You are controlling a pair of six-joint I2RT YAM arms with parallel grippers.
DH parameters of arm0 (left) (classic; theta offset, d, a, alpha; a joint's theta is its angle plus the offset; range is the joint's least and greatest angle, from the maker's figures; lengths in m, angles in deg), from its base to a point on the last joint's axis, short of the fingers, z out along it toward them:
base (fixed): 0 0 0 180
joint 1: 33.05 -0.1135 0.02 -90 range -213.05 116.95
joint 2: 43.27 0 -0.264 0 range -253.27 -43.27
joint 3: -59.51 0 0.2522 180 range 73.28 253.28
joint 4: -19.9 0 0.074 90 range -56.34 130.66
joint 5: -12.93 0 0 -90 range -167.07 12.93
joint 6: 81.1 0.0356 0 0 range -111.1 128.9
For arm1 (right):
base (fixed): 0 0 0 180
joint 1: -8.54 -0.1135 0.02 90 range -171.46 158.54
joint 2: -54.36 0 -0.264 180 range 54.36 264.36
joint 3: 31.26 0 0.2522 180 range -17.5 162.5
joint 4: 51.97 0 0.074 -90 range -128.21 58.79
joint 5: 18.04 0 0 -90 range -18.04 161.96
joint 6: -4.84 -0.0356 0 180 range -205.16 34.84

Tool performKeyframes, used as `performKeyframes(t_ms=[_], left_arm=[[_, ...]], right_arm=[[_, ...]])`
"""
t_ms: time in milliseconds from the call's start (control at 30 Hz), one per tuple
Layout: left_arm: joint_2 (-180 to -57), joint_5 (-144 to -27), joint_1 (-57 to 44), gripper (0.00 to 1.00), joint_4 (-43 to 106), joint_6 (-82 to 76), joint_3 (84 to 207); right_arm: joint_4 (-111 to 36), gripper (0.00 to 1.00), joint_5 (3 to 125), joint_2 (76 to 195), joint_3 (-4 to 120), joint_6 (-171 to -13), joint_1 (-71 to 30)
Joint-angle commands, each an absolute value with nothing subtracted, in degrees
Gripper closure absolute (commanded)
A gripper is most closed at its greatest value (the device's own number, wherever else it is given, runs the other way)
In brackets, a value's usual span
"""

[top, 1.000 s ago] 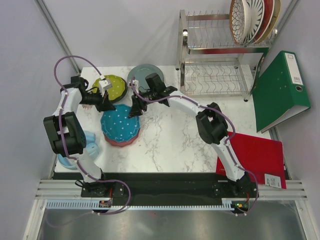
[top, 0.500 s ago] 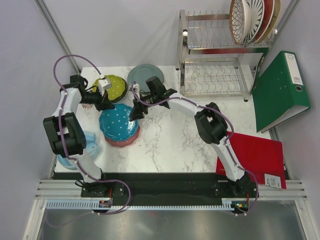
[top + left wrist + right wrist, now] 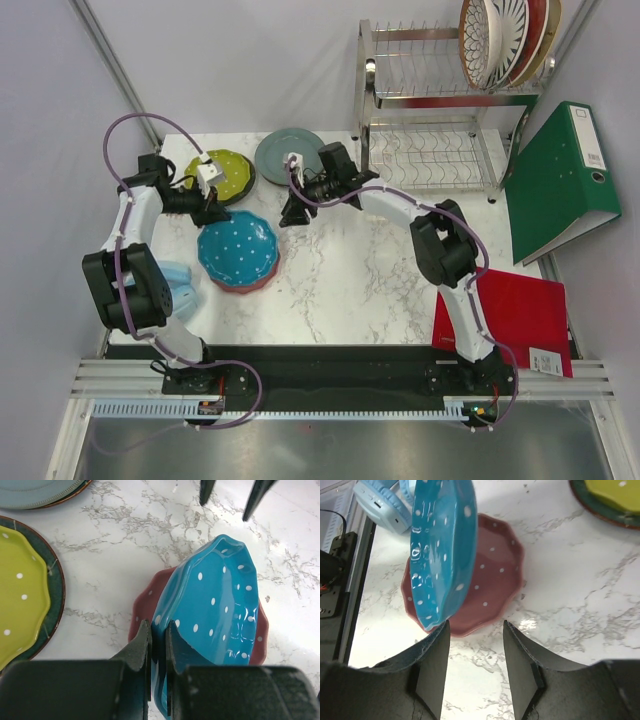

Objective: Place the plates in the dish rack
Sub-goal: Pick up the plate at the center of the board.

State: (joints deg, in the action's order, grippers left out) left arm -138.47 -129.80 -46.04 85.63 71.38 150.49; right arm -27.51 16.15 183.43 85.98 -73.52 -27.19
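Your right gripper (image 3: 292,212) pulled back from the teal plate (image 3: 215,605), its fingers wide apart. Your left gripper (image 3: 157,632) pinched that plate's rim, tilting it up over the pink plate (image 3: 492,575).

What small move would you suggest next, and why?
Probably ease the open right gripper toward the free rim of the teal plate: the left gripper holds it tilted over the pink plate, and the dish rack stands on the right.

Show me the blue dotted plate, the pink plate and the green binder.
blue dotted plate (image 3: 220,615), left wrist view, inner face.
pink plate (image 3: 490,580), right wrist view, bare middle.
green binder (image 3: 557,188), top view, front cover.
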Motion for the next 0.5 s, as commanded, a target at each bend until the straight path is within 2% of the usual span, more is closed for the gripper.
performKeyframes(t_ms=[0,200,467], left_arm=[[-134.9,-136.8,-45.9,0.98,86.1,70.3,150.9],[-135.2,-137.1,-45.8,0.98,85.7,69.8,151.7],[-135.6,-138.1,-45.4,0.98,82.0,65.7,152.3]], right_arm=[[-28.9,0.46,16.3,185.1,92.3,-72.4,-27.5],[-27.9,0.45,14.2,189.0,98.7,-75.3,-28.6],[-23.8,0.43,12.3,190.8,99.8,-75.8,-30.7]])
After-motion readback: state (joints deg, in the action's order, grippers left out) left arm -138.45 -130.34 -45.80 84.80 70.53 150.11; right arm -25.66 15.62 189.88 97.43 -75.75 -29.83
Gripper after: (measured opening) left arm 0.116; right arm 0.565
